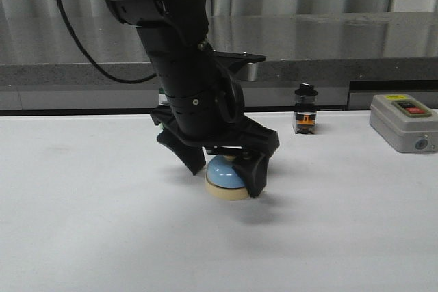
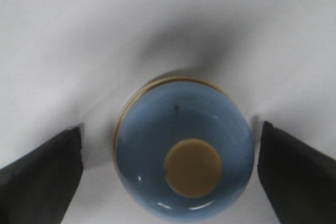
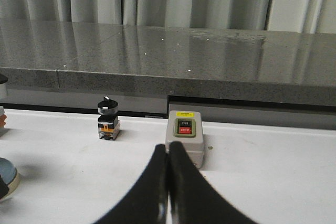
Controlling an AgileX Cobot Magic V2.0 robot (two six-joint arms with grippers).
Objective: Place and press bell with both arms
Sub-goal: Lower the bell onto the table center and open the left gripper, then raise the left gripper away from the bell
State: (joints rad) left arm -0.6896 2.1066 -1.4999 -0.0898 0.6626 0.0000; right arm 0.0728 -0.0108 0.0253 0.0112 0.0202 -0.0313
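Left gripper (image 1: 222, 166) straddles the bell (image 1: 226, 181) on the white table (image 1: 82, 237) in the front view, one finger planted just beside the dome on the side toward the grey switch box (image 1: 404, 122) and the other slanting clear on the opposite side; the bell's cream base sits flat on the table. A small black-capped selector switch (image 1: 304, 109) stands behind the bell, between it and the switch box.

From the left wrist view, the same left gripper (image 2: 170, 174) is spread wide, its fingers (image 2: 44, 174) flanking the bell (image 2: 184, 150) with bare table showing on both sides, so nothing is grasped. The cream button (image 2: 192, 168) faces the camera.

From the right wrist view, the right gripper (image 3: 167, 192) is clenched, tips pressed together on nothing, aimed toward the grey switch box (image 3: 184, 142). Only an edge of the bell (image 3: 7, 177) shows, well apart from the box, with the selector switch (image 3: 108, 125) between them.

The bell looks placed and let go; pressing appears to remain. Risk: the finger nearest the dome could clip it as the arm lifts away and skid the bell, or an off-centre press by the right arm could tip it.
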